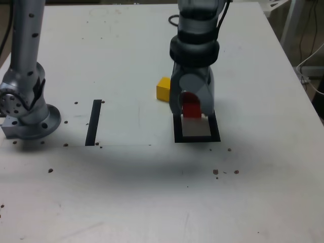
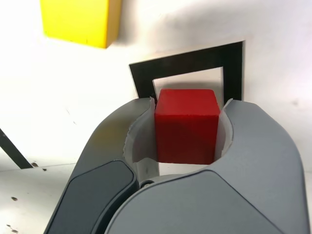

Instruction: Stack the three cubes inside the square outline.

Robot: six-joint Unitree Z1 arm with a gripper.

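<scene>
In the exterior view, the jaws of the gripper (image 1: 192,112) are closed around the red cube (image 1: 192,108), at the black square outline (image 1: 197,138); the yellow cube (image 1: 163,89) sits outside, near the jaws.

In the wrist view, the red cube is pinched between them, over the outline. No stack shows; placing and stacking apparently remain.

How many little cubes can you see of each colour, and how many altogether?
Red cube: 1, between the fingers of the end effector
Yellow cube: 1, on the table outside the square outline
Total cubes in sight: 2
</scene>
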